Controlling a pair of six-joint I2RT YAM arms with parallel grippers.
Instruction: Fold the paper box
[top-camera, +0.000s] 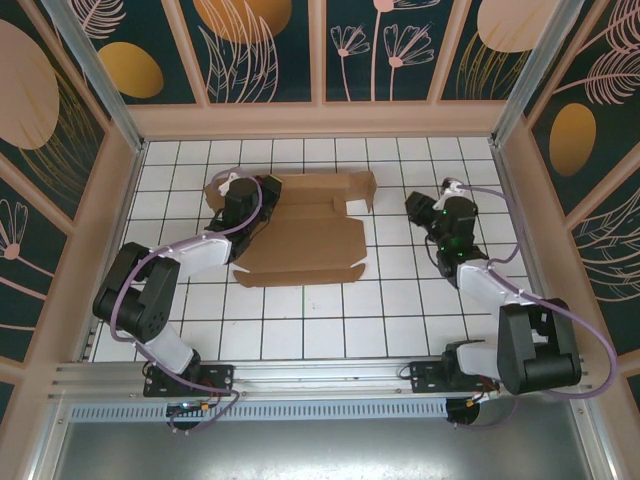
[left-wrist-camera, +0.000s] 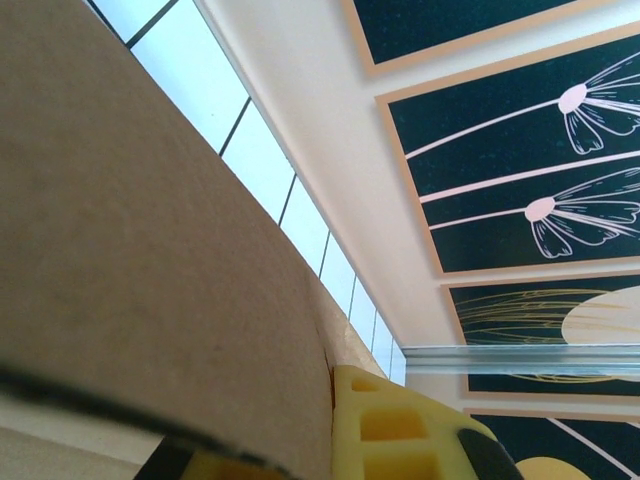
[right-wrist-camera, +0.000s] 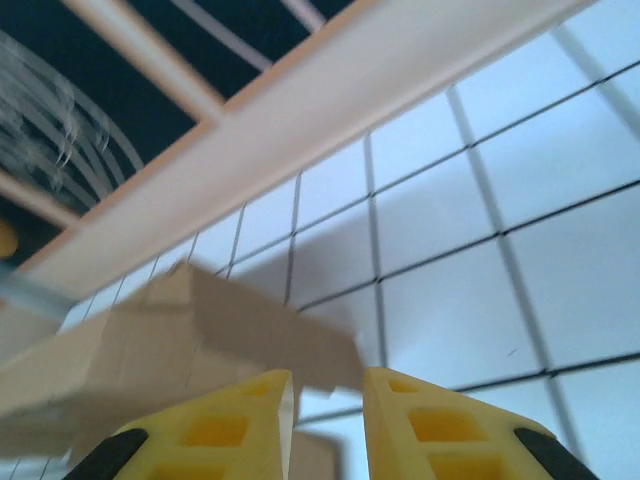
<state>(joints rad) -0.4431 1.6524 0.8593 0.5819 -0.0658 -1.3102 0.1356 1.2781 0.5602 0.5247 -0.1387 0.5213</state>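
Surface of white tile runs wall to wall inside a pale raised rim, and I have bare tile along the whole near side and out toward the right wall. The paper box lies left of centre toward the back, a mostly flat brown sheet with its right-hand flaps partly raised. Its far edge sits near the back rim without touching, and there is some tile to spare on its left. My left hand is at the box's left end, clenched on the cardboard, which in the wrist view passes between the yellow fingers. My right hand hovers just off the box's right end, released, its fingers slightly parted around nothing.
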